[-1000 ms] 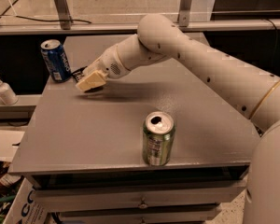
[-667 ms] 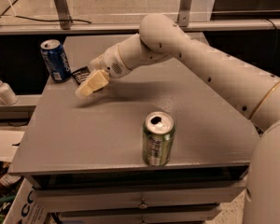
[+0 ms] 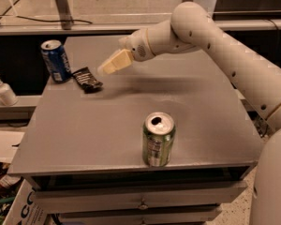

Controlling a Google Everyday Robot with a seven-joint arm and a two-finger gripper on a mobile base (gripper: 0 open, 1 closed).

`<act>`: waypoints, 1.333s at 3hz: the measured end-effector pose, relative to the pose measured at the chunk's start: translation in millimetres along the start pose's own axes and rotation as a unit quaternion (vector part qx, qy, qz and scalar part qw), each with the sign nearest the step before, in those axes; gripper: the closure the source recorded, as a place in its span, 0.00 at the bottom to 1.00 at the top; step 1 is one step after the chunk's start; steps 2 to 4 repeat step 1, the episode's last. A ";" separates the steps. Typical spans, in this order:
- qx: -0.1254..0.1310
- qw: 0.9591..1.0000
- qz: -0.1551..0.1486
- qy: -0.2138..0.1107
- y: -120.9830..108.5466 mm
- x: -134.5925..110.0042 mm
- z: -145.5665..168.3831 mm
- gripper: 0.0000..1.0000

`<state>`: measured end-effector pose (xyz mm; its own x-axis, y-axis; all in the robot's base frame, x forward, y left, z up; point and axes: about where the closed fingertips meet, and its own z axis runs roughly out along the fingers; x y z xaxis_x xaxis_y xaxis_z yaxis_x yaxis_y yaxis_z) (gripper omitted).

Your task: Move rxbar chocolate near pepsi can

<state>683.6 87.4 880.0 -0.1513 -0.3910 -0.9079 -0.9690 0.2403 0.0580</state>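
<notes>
Grey table [image 3: 201,121] carries two cans: pepsi can [image 3: 56,61] back left, green can [image 3: 158,139] in front. One rxbar chocolate [image 3: 87,79] lies just beside the pepsi can. The gripper [image 3: 107,68] hovers near it, holding nothing; whether it is clenched I cannot tell.

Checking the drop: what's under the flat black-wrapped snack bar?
Grey tabletop only, beside the blue soda can; the cream gripper hovers nearby. The underside of the bar is hidden.

I see the grey table [image 3: 215,125] carrying the pepsi can [image 3: 55,61], the rxbar [image 3: 87,79] just right of it, and a green can [image 3: 158,139] well apart, front-right of it. The gripper [image 3: 113,63] hovers farther right of the pepsi can.
</notes>
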 end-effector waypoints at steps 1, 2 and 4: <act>0.017 1.000 -0.009 -0.018 -12.7 -20.0 -15.1 0.00; 0.017 1.000 -0.009 -0.018 -12.7 -20.0 -15.1 0.00; 0.017 1.000 -0.009 -0.018 -12.7 -20.0 -15.1 0.00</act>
